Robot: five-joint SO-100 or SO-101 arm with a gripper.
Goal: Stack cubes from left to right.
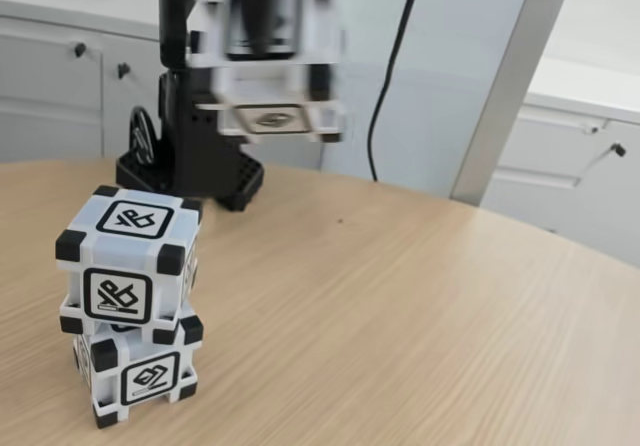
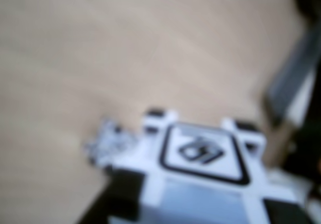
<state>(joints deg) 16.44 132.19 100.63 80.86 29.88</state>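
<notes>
We get soft, even daylight in the fixed view, faint shadows under the stacked cubes point(image 1: 128, 301) near the table's point(image 1: 420, 336) left edge; the lifted cube point(image 1: 268, 56) smears with motion blur, and our wrist view is hazy throughout, nothing sharp

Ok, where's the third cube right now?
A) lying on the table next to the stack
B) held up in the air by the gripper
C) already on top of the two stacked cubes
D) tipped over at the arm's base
B: in the fixed view the third cube hangs in the gripper well above the table, while the stack has two cubes.
</notes>
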